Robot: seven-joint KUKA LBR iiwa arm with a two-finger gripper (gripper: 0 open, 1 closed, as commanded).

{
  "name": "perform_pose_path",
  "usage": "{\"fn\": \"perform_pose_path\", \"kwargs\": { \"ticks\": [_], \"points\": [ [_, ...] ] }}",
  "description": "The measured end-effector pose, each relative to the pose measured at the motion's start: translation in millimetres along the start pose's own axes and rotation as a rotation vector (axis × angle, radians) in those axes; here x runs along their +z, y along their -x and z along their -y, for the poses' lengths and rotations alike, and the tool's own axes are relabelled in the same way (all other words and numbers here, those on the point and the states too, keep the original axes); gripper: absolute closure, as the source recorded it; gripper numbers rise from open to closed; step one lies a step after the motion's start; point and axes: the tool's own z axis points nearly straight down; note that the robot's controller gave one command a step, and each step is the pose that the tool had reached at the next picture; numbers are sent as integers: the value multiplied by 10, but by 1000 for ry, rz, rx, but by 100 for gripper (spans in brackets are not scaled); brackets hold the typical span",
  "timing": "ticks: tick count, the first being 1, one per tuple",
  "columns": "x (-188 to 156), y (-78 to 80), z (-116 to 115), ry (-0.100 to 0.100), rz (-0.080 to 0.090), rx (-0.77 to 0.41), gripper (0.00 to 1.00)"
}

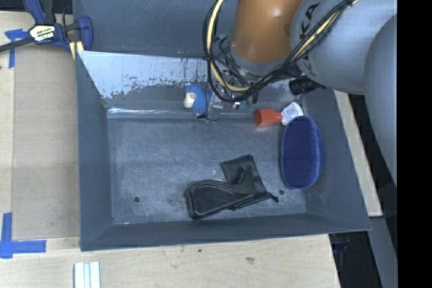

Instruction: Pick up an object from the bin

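Grey metal bin (pixel 91 165), seen from above. The left half of its floor was bare. At the foot of the back wall, a little left of centre, lay a small blue-and-white object (pixel 195 99). The tool (pixel 208 111) stood low against the same wall, just beside this object on its right; whether the two touched could not be told, nor whether the tool was wide or narrow, as the wrist and its cables hid it.

Toward the front wall, near the middle, lay a flat black pouch (pixel 219 199), with a smaller black piece (pixel 241 170) touching it at its upper right. Both were well apart from the tool.

Right of the tool, along the back wall, lay a small red block (pixel 268 118), then a small white piece (pixel 292 110) just beside it. A dark blue oval case (pixel 302 152) lay by the right wall, below the white piece.

The orange cover (pixel 266 13) and the grey arm (pixel 351 37) entered over the back right corner.
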Motion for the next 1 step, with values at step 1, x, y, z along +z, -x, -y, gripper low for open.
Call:
{"fn": "perform_pose_path", "kwargs": {
  "ticks": [1],
  "points": [
    [-215, 16, 3, 1, 1, 2, 100]
  ]
}}
